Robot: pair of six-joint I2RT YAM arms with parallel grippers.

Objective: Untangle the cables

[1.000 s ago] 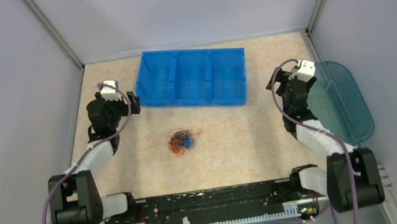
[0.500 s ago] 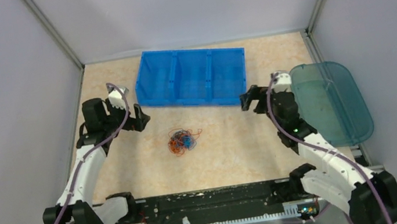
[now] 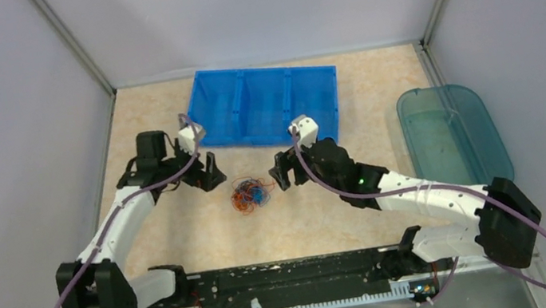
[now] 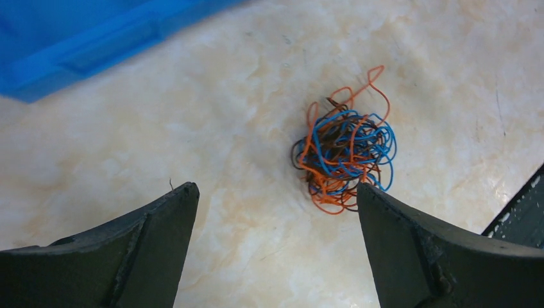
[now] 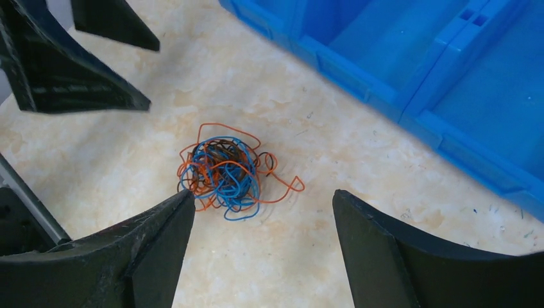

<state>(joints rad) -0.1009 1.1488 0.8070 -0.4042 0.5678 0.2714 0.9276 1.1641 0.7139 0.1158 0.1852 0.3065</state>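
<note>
Approach: open left tool (image 3: 206, 173) and open right tool (image 3: 282, 175) flank the tangled orange-blue-brown wire cables (image 3: 251, 194); next, pinch separate strands.

Beige table (image 3: 200, 230) w/ cables (image 3: 251, 193) mid, blue bin (image 3: 251, 138) rear, teal tray (image 3: 453, 137) rt.

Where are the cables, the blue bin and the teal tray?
cables (image 3: 251, 194): top view, middle of the clump.
blue bin (image 3: 251, 136): top view, on its near wall.
teal tray (image 3: 449, 137): top view, on its bare floor.
</note>
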